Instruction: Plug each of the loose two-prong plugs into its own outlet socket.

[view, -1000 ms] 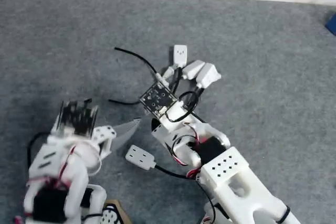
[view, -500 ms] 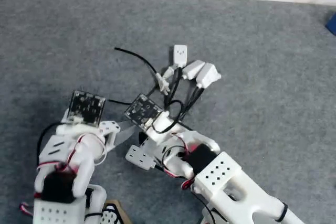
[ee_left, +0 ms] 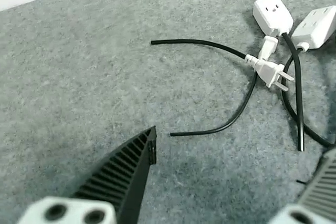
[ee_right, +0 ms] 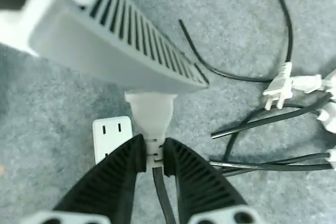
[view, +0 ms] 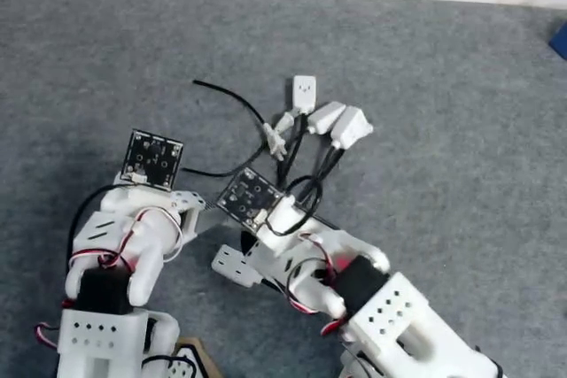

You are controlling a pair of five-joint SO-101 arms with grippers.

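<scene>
Your right gripper (ee_right: 153,150) has a white plug (ee_right: 151,111) clamped, just beside the outlet socket (ee_right: 111,134); left gripper (ee_left: 241,145) hangs wide open.

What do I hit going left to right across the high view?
Left wrist's circuit board → lone socket block → loose two-prong plug → far socket block → two more socket blocks → blue object at the edge. Right arm omitted: it overlaps several.
</scene>
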